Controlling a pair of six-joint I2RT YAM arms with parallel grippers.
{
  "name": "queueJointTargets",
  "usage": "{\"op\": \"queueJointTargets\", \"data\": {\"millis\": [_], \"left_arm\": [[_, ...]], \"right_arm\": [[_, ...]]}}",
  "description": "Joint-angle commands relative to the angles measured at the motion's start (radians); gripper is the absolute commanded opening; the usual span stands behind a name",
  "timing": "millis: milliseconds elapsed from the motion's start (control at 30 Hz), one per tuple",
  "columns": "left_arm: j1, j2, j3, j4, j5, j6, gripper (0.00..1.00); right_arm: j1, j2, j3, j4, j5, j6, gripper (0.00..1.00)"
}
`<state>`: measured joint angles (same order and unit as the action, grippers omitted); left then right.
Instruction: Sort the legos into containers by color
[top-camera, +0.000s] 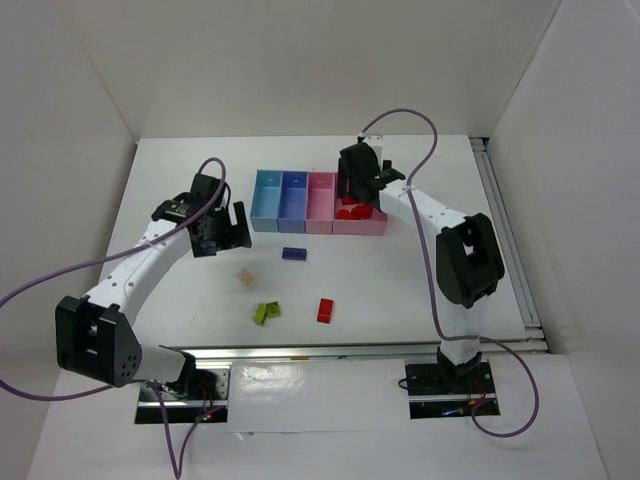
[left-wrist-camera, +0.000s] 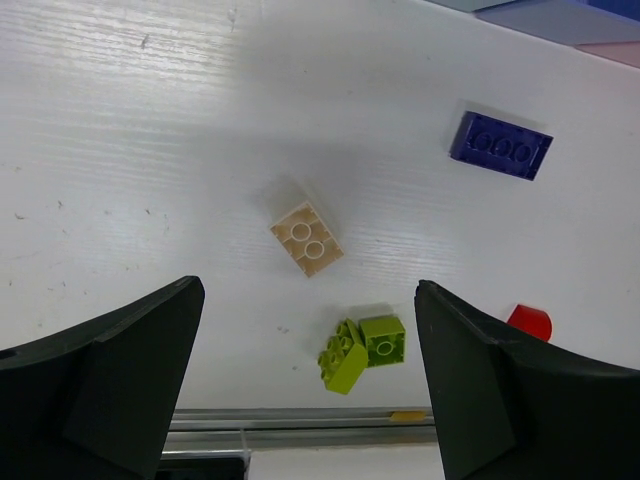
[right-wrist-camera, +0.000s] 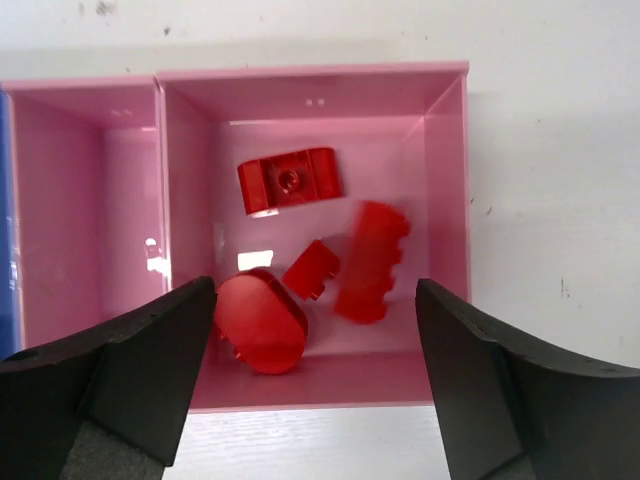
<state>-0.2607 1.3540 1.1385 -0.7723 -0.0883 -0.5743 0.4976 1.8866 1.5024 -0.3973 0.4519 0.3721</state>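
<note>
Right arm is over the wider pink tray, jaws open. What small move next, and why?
Probably lift the right gripper straight up, clear of the wider pink tray: its jaws are open and empty, red bricks lie in the tray, and one loose red brick waits on the table.

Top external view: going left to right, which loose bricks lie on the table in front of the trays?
beige brick → lime green brick → dark blue brick → red brick

Pink tray (right-wrist-camera: 445, 180), red legos (right-wrist-camera: 290, 185), navy brick (left-wrist-camera: 500, 145), beige brick (left-wrist-camera: 307, 240), lime brick (left-wrist-camera: 362, 350)
</note>
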Motion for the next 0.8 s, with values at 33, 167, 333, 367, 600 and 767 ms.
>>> {"op": "queueJointTargets", "data": {"millis": [33,167,333,367,600,767], "left_arm": [[0.014,0.017,-0.016,0.018,-0.033,0.033,0.97],[0.025,0.007,-0.06,0.039,-0.01,0.001,0.97],[0.025,-0.013,-0.074,0.051,0.036,-0.009,0.97],[0.025,-0.013,-0.074,0.06,0.047,0.001,0.97],[0.025,-0.042,-0.083,0.051,0.056,-0.009,0.97],[0.025,-0.053,-0.092,0.051,0.067,-0.007,0.96]], "right_arm": [[0.021,-0.064,0.084,-0.009,0.03,-0.021,0.9],[0.1,-0.232,-0.075,-0.057,0.007,0.042,0.83],[0.307,-0.366,-0.354,-0.165,-0.038,0.285,0.84],[0.381,-0.379,-0.381,-0.185,-0.038,0.328,0.84],[0.614,-0.322,-0.476,-0.213,-0.102,0.534,0.89],[0.624,-0.256,-0.446,-0.216,-0.111,0.534,0.9]]}}
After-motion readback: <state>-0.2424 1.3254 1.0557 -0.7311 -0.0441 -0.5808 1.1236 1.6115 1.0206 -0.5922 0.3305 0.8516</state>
